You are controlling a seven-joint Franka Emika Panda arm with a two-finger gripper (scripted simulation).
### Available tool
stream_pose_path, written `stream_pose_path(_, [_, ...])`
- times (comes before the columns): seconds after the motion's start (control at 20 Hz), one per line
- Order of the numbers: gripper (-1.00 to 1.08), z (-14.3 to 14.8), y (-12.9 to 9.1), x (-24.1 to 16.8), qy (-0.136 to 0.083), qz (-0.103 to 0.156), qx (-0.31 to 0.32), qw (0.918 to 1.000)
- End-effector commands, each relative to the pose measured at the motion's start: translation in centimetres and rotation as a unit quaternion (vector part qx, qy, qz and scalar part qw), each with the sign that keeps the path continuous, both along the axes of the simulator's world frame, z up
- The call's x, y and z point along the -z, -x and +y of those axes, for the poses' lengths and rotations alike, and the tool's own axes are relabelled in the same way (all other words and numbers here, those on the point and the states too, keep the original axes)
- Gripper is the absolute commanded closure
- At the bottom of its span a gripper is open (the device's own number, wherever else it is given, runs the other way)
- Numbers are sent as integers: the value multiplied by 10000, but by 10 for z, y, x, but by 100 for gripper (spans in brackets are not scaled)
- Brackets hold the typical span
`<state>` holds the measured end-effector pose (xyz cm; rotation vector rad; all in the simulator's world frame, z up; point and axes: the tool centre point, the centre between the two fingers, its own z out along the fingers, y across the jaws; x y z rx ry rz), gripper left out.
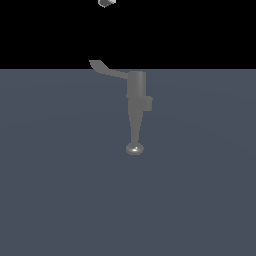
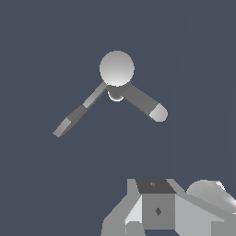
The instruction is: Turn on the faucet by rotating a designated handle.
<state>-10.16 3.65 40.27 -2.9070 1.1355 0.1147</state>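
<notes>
Well, my pincer: only a small pale piece of it shows at the upper edge of the exterior view; I cannot tell whether my jaws are wide or narrow.
Faucet: matte grey, on the blue-grey floor, its tapered body ending below in a shiny rounded foot.
Handle: a thin lever reaching from the cylindrical top toward the exterior view's left.
Gap: my pincer is well apart from the handle, touching nothing.
</notes>
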Motion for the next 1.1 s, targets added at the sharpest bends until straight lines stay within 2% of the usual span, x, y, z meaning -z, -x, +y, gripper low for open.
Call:
stream_pose_path(0.0, [108, 3, -12, 7, 25, -12, 303, 9995])
stream_pose_path(0.25, [108, 10, -34, 22, 78, -35, 894, 9960])
stream_pose_path(0.5, [108, 18, -56, 38, 133, -63, 1481, 9889])
stream_pose_path(1.05, [108, 35, -100, 77, 248, -146, 2702, 9624])
